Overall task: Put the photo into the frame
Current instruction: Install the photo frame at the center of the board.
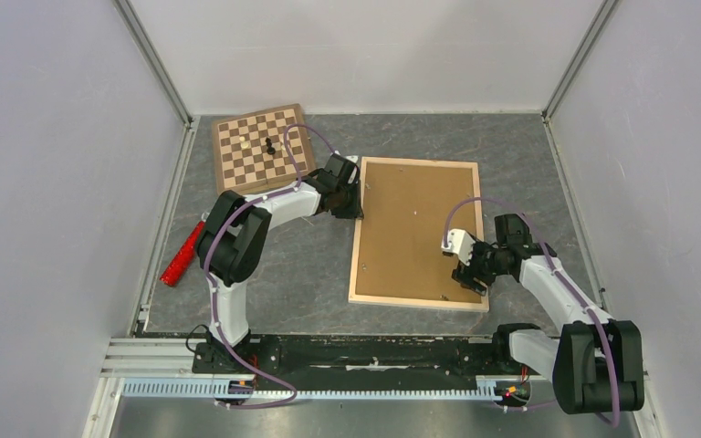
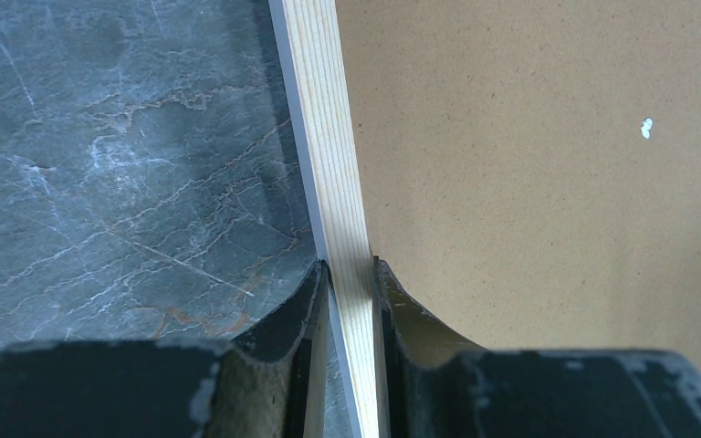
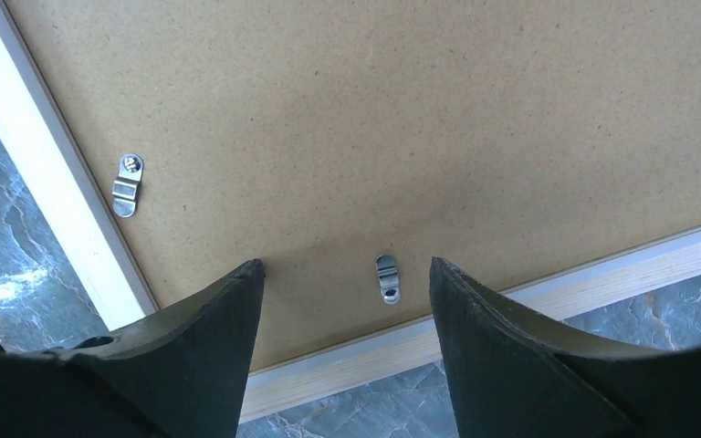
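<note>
The frame [image 1: 357,239] lies face down on the table, its thin light wooden bars around a brown backing board [image 1: 417,228]. My left gripper [image 1: 358,196] is shut on the frame's left bar near its middle. The left wrist view shows that bar [image 2: 333,164] pinched between the two fingers of the left gripper [image 2: 351,274]. My right gripper [image 1: 467,274] hovers open over the board's near right corner. In the right wrist view, a small metal clip [image 3: 386,277] shows between the fingers of the right gripper [image 3: 347,265], with the frame's bar [image 3: 602,274] just beyond. The photo is hidden.
A checkered chessboard [image 1: 263,149] with a few pieces [image 1: 269,146] lies at the far left, close behind the left arm. A red bar-shaped object [image 1: 183,254] rests by the left wall. Another metal clip [image 3: 128,183] sits on the board near the frame's side bar.
</note>
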Tool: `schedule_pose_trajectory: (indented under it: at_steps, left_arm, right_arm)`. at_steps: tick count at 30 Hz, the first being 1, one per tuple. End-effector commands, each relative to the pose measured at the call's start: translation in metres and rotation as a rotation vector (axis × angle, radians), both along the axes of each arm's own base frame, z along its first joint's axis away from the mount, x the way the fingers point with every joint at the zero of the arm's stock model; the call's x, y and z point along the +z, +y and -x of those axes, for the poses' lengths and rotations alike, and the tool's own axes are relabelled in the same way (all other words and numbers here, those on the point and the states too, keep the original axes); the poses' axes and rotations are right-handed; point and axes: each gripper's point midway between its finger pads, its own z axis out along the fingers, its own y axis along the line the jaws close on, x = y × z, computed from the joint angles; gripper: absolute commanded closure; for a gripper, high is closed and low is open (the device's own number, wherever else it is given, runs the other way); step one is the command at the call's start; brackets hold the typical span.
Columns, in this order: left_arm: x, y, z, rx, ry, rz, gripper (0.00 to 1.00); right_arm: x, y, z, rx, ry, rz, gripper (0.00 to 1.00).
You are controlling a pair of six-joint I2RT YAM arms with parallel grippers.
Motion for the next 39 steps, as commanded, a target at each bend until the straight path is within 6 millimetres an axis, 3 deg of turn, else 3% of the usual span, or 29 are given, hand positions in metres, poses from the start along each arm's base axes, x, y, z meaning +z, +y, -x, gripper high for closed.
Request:
schedule_pose_trajectory:
  at_steps: [1,5,11,14,18,24,30,34,39]
  left_arm:
    - [-0.019,-0.003,0.01,-0.073,0.037,-0.029,0.86]
    - [-0.018,0.0,0.009,-0.066,0.035,-0.029,0.85]
    - [-0.015,0.003,0.007,-0.059,0.033,-0.026,0.82]
    - [-0.012,0.002,0.006,-0.058,0.029,-0.021,0.77]
    - [-0.01,0.002,0.006,-0.061,0.027,-0.021,0.69]
    - [-0.009,-0.001,0.006,-0.07,0.037,-0.01,0.61]
    - [-0.008,-0.001,0.006,-0.076,0.04,-0.012,0.55]
    - [-0.004,0.001,0.004,-0.083,0.017,-0.026,0.53]
    - [0.005,0.004,-0.003,-0.091,-0.028,-0.045,0.5]
  right_arm:
    - [-0.005,-0.002,-0.008,-0.002,-0.013,0.019,0.3]
    - [0.022,0.004,-0.027,-0.046,-0.064,-0.029,0.3]
    - [0.089,0.01,-0.077,-0.228,-0.202,-0.139,0.27]
    - [0.115,0.001,-0.107,-0.379,-0.286,-0.176,0.27]
    - [0.131,-0.018,-0.142,-0.562,-0.377,-0.186,0.25]
    - [0.13,-0.037,-0.188,-0.744,-0.496,-0.22,0.23]
    - [0.101,-0.034,-0.226,-0.793,-0.455,-0.245,0.24]
    - [0.081,-0.025,-0.234,-0.782,-0.393,-0.265,0.24]
    - [0.08,-0.02,-0.233,-0.756,-0.394,-0.263,0.24]
